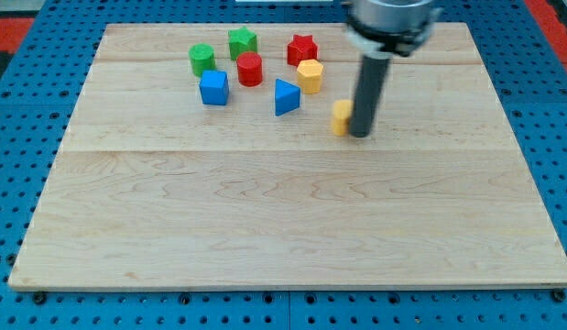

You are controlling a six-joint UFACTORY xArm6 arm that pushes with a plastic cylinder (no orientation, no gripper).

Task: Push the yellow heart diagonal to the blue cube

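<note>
My body shows as a wide, round, grey metal collar with a dark band, cut off at the far edge; below it a straight dark cylindrical rod; my tip [361,135] is blunt, matte black.

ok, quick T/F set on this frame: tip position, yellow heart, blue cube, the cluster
1. My tip is at the right side of the yellow heart, close against it. True.
2. The blue cube lies to the view's right of the heart. False: it lies to the view's left.
3. A red cylinder stands between the blue cube and the blue triangular block, slightly nearer the view's top. True.
4. The heart touches the yellow hexagonal block. False: they are apart.
5. Both green blocks lie at the view's bottom. False: they lie near the top.
</note>
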